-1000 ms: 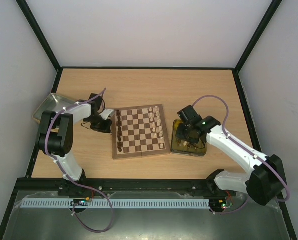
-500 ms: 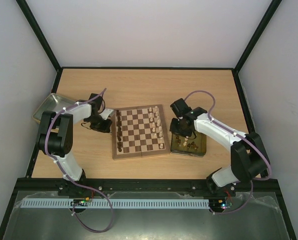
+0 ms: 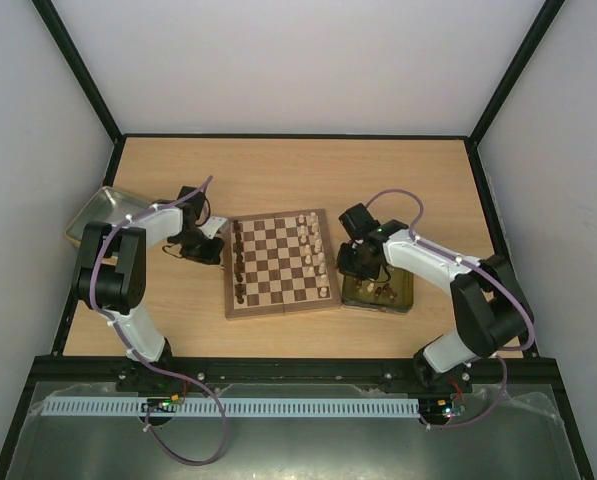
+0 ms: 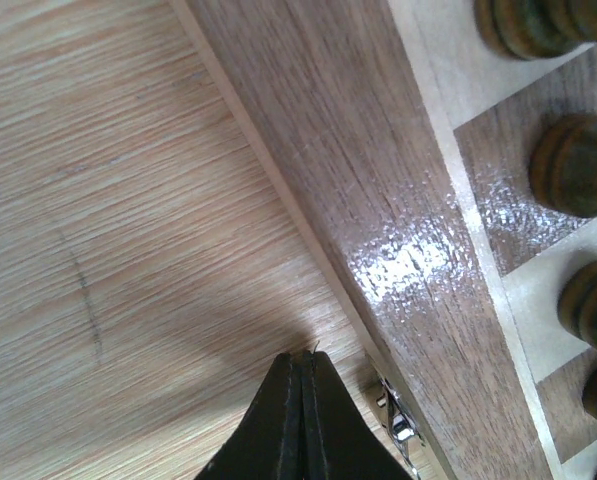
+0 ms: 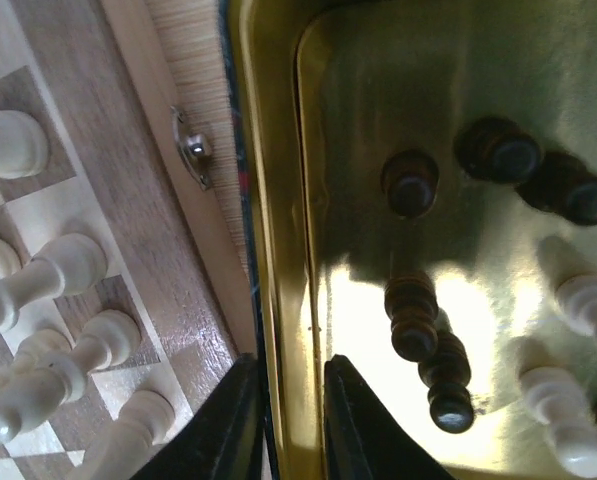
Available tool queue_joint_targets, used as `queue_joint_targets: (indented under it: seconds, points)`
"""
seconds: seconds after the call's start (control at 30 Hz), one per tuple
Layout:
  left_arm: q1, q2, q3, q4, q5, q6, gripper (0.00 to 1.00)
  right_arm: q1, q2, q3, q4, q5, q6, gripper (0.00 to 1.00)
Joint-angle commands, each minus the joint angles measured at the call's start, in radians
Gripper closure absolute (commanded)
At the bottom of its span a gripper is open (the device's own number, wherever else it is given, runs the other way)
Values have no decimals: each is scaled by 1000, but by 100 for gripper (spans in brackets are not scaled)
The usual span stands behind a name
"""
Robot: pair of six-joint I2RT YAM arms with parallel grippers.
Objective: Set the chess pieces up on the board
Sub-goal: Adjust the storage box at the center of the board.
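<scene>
Pale wood-grain tabletop point(image 4: 98, 200): matt, with fine straight grain and one faint dark scuff. Square wooden chessboard with dark and light checks point(image 4: 378, 240): the brown border is varnished and glossy, with a bright highlight. A small shiny metal clasp point(image 5: 193, 148) sits on its edge. Dark brown turned chess pieces point(image 4: 573, 165): smooth, satin sheen. Pale cream turned chess pieces point(image 5: 13, 142): smooth, low gloss. Yellowish rectangular tray point(image 5: 378, 90): hard, polished, mirror-like floor, seemingly lacquered metal. Grey metal tray point(image 3: 90, 212): dull sheen. Left gripper point(image 4: 303, 358) and right gripper point(image 5: 288, 365): black, matt, plastic-looking fingers.
</scene>
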Motion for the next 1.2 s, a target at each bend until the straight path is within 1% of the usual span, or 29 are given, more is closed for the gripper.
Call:
queue_joint_targets:
  seconds: [0.0,0.13,0.37,0.6,0.77,0.97,1.0,1.17]
  points:
    - [-2,8,-6,-4,-8,11,98,-2,25,-24,38,-31,-9,87]
    - [-3,9,-6,-3,-7,12,98,3,28,-42,55,-51,-5,98]
    - [-2,6,-6,-3,-4,13,98,22,-7,-66,61,-87,11,98]
    - [-2,-11,-10,-4,-3,13,98,79,-41,-106,91,-123,46,98]
    - [-3,-19,-11,-7,-3,11,98,113,-59,-117,94,-128,66,98]
    - [-2,-20,-11,-7,-5,10,98,121,-88,-120,72,-122,65,98]
    - [-2,-19,-11,-7,-6,10,98,120,-94,-118,60,-115,63,97]
    - [1,-17,-10,-6,-10,7,98,121,-127,-87,-8,-74,39,82]
